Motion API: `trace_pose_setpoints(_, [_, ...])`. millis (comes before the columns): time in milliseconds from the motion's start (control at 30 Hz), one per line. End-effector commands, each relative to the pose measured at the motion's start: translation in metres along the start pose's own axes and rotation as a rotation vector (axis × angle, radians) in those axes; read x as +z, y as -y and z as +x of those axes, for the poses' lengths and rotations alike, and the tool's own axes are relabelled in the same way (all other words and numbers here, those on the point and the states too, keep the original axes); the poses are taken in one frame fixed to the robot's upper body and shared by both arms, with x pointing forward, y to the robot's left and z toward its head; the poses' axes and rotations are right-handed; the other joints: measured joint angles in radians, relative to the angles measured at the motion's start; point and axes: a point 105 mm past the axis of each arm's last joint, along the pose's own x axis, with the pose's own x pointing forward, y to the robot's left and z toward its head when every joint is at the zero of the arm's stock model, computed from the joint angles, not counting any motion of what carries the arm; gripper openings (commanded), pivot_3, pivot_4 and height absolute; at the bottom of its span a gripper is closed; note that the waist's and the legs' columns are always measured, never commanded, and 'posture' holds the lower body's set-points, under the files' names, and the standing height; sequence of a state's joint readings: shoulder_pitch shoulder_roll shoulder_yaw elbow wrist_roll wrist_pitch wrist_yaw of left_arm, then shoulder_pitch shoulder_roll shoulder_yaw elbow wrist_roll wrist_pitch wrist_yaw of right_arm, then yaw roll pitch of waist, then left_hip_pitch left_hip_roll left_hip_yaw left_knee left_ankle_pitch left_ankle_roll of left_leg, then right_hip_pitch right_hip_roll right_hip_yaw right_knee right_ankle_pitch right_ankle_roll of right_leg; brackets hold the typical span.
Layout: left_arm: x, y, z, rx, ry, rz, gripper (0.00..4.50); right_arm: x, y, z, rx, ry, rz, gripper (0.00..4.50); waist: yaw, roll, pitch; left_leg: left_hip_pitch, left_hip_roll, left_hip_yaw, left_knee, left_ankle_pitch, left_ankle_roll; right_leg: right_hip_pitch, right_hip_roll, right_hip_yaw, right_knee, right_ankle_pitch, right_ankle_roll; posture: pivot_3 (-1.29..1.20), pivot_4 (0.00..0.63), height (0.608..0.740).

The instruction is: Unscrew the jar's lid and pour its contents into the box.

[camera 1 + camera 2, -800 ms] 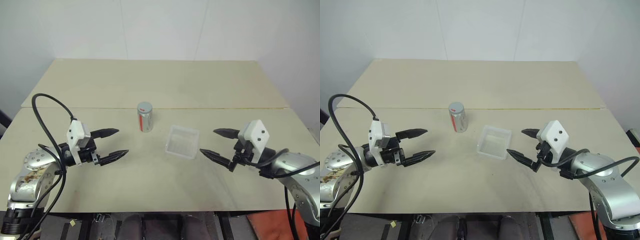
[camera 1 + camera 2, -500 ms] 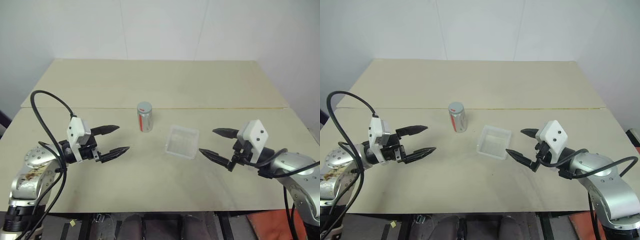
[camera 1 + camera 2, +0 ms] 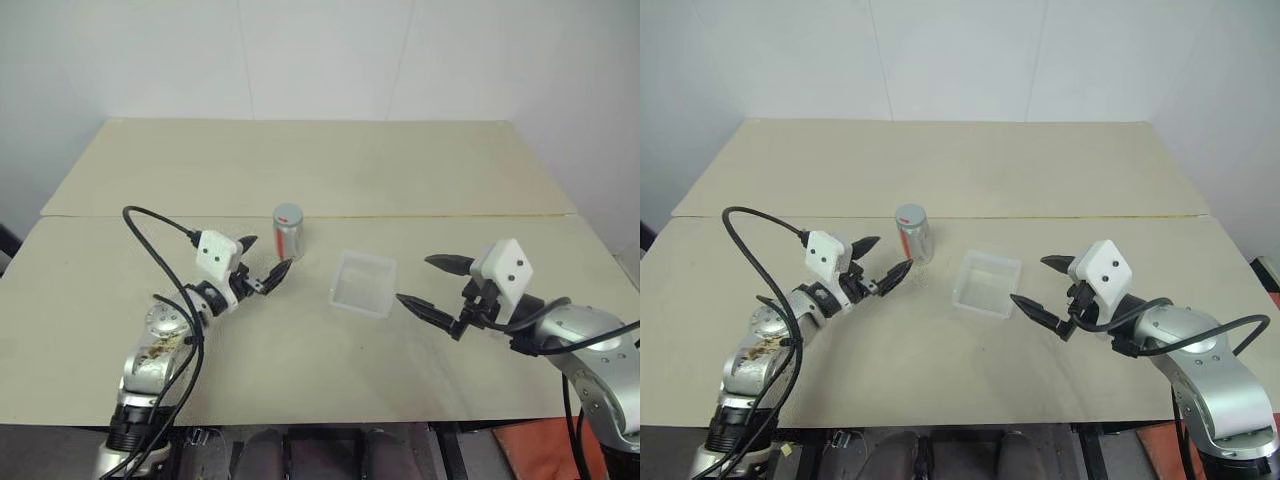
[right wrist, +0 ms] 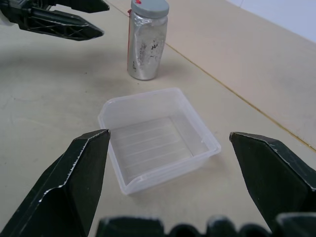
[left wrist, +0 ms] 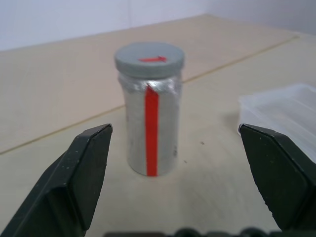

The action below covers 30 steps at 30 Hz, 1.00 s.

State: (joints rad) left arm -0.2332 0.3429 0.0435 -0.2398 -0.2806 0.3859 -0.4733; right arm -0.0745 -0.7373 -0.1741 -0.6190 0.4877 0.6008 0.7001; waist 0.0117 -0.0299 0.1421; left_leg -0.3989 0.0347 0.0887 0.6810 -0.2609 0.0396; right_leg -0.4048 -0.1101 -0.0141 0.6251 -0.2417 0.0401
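Observation:
The jar (image 3: 288, 236) stands upright on the table, silvery with a red stripe, and its grey lid (image 5: 149, 58) sits on top. Its contents are hidden inside. My left gripper (image 3: 268, 254) is open and level, just to the left of the jar and a little nearer to me; in the left wrist view its fingers (image 5: 81, 168) frame the jar without touching it. The clear box (image 3: 364, 283) lies empty to the right of the jar. My right gripper (image 3: 415, 280) hovers open just right of the box, pointing at it.
The beige table (image 3: 320, 170) has a seam running across it just behind the jar. A black cable (image 3: 150, 225) loops up from my left arm. The white wall rises behind the table's far edge.
My left arm has swung forward and to the right, bringing its open gripper from the table's left side up to the jar. The right gripper has hardly moved.

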Motion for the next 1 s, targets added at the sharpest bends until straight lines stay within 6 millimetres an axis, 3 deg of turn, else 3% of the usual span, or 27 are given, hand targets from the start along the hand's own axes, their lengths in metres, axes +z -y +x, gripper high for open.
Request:
trace_pose_setpoints(33, [0.011, 0.002, 0.013, 0.07, 0.055, 0.01, 4.48, 0.015, 0.0, -0.001, -0.007, 0.052, -0.056, 4.5, 0.001, 0.0, 0.0, 0.0, 0.0, 0.0, 0.0, 0.0, 0.0, 0.0, 0.0, 0.0, 0.0, 0.0, 0.0, 0.0, 0.15, 0.74])
trace_pose_setpoints(367, [0.008, -0.002, 0.042, 0.115, 0.082, -0.029, 4.48, 0.019, 0.0, -0.001, -0.007, 0.06, -0.064, 4.5, 0.001, 0.0, 0.0, 0.0, -0.001, -0.001, 0.0, 0.0, 0.0, 0.0, 0.0, -0.001, 0.0, 0.0, 0.0, 0.0, 0.15, 0.74])
trace_pose_setpoints(1000, [0.002, -0.005, 0.077, 0.111, 0.105, -0.039, 4.48, 0.021, 0.0, -0.003, -0.027, 0.067, -0.069, 4.5, 0.001, -0.001, 0.0, -0.001, -0.001, -0.001, 0.001, 0.0, 0.0, 0.0, 0.0, -0.002, -0.001, 0.0, 0.001, 0.0, 0.15, 0.74])
